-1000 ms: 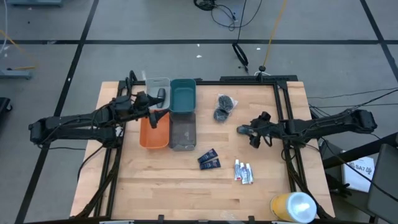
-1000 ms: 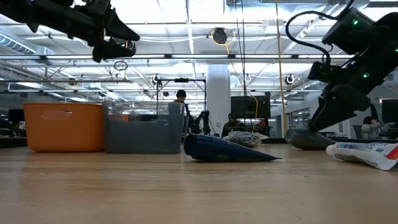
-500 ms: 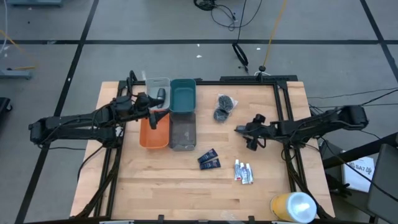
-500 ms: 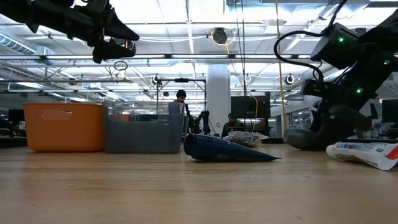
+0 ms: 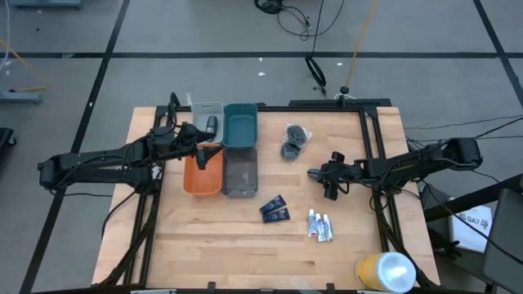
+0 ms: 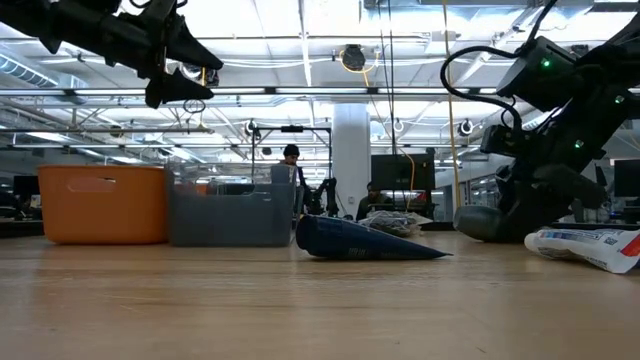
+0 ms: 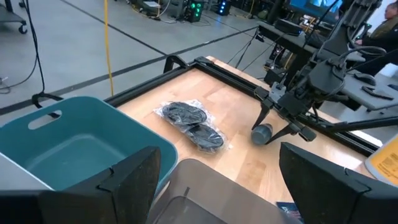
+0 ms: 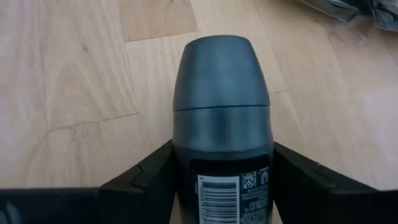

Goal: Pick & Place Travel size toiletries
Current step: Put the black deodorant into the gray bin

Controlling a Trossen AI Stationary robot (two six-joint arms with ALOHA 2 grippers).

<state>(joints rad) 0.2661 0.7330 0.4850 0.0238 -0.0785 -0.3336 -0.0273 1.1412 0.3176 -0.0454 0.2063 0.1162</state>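
Down on the table point(image 5: 204, 237), the right gripper point(image 5: 320, 173) has its fingers point(image 8: 155, 177) pressed against both sides of a grey bottle point(image 8: 222, 118) lying near the puffs point(image 5: 292, 140). Over the orange bin point(image 5: 202, 174), the left gripper point(image 5: 198, 143) hangs with fingers spread, empty.

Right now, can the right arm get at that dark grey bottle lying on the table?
Probably yes. The right gripper is already down at the dark grey bottle, a finger on each side, and nothing stands between them.
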